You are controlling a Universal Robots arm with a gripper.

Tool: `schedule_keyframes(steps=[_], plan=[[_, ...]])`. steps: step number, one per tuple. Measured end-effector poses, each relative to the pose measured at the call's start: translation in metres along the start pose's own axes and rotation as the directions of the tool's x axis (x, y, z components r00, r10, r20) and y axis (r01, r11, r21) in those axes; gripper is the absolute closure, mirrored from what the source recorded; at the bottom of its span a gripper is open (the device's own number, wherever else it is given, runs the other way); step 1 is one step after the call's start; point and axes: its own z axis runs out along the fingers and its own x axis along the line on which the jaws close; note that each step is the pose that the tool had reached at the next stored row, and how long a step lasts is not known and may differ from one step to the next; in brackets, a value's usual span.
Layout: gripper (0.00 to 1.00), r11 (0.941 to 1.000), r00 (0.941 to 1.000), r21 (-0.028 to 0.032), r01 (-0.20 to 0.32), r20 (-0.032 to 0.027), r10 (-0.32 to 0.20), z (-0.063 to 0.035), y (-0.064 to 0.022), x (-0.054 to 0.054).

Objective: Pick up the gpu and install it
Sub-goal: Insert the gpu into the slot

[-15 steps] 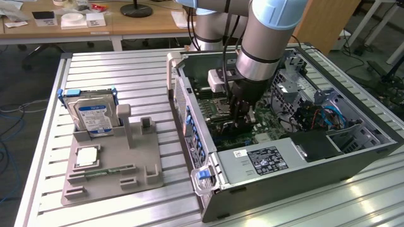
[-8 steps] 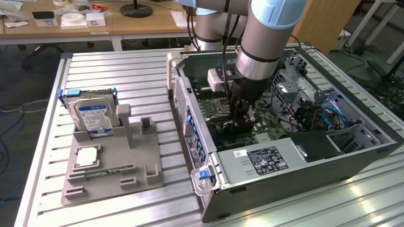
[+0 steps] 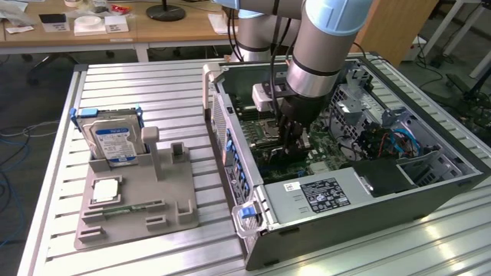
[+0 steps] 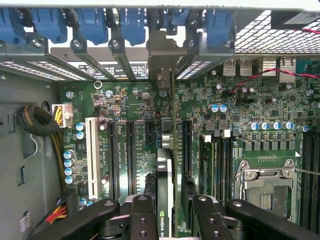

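In the wrist view the gpu (image 4: 165,165) shows edge-on as a thin upright card, its silver bracket (image 4: 161,60) up against the case's rear slot openings. My gripper (image 4: 171,210) is shut on it, with one black finger (image 4: 142,215) on each flat side. The card stands over the green motherboard (image 4: 135,107), between the black expansion slots; I cannot tell whether its lower edge touches a slot. In the exterior view the gripper (image 3: 293,150) reaches down inside the open computer case (image 3: 429,195), over the board's middle.
On the exterior view's left a grey holder (image 3: 138,224) carries a hard drive (image 3: 114,138) in a blue frame, a processor chip (image 3: 106,190) and a memory stick (image 3: 134,210). The power supply (image 3: 322,195) lies close to the gripper. Cables (image 4: 37,122) and the processor socket (image 4: 265,187) flank the card.
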Motion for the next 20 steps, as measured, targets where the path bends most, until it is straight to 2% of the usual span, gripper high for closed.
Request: schedule_keyframes(steps=[7, 8, 20], plan=[[0.67, 1.0, 1.0, -0.0001, 0.0, -0.0004, 0.0, -0.0001, 0.0, 0.0], [0.74, 1.0, 1.0, -0.0001, 0.0, -0.0002, 0.0, -0.0001, 0.0, 0.0], [0.74, 1.0, 1.0, -0.0002, 0.0, -0.0003, 0.0, 0.0014, 0.0, 0.0001]])
